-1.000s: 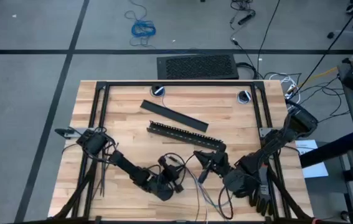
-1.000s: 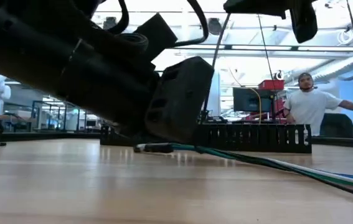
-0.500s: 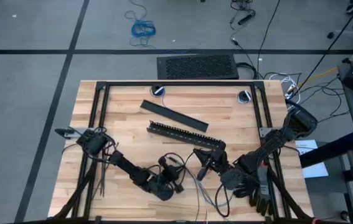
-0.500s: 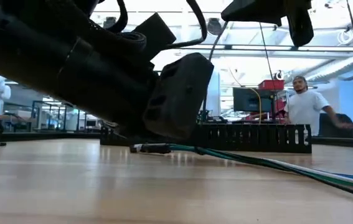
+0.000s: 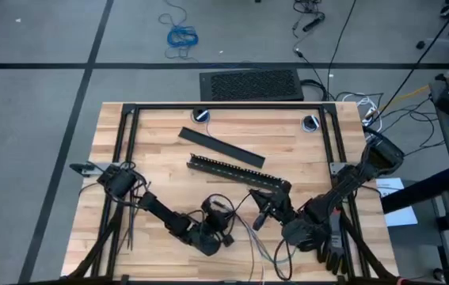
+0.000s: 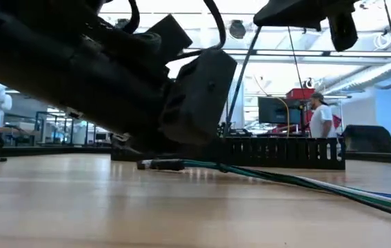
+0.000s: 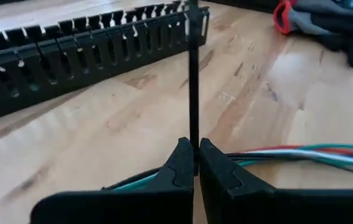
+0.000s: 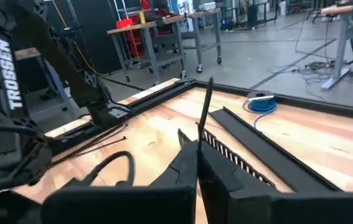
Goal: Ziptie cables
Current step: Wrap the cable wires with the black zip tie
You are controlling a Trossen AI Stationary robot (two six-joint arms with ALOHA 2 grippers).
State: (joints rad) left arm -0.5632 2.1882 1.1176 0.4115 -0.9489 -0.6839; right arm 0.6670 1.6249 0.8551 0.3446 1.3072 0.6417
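**Both claws pinching zipties over the cables**

I have the left gripper [image 7: 195,167] clenched on a ziptie [image 7: 193,81]: the thin black strip stands straight out from between its fingertips, pointing toward the slotted bar [image 7: 83,53] that lies ahead of the claw. The cables [image 7: 307,155] run across the wood just under and beside these fingers, green, pale and red strands side by side, reaching away to one side of the claw. In the low view the same bundle [image 6: 305,182] lies flat on the table [image 6: 112,207], trailing from under the left arm's bulk toward the near corner.

My right gripper [image 8: 198,152] is likewise closed on a ziptie [image 8: 205,102], which rises upright from its tips. Beyond that claw I see the slotted bar [image 8: 232,155] and a flat bar [image 8: 260,146] past it, with a blue coil [image 8: 263,104] farther off near the table's rim.

From above, the left gripper [image 5: 222,224] and right gripper [image 5: 265,212] sit close together at the near middle of the table, the bar just beyond them and loose cable ends [image 5: 264,249] splayed between and behind them.

A person [image 6: 319,120] stands in the room behind the table.
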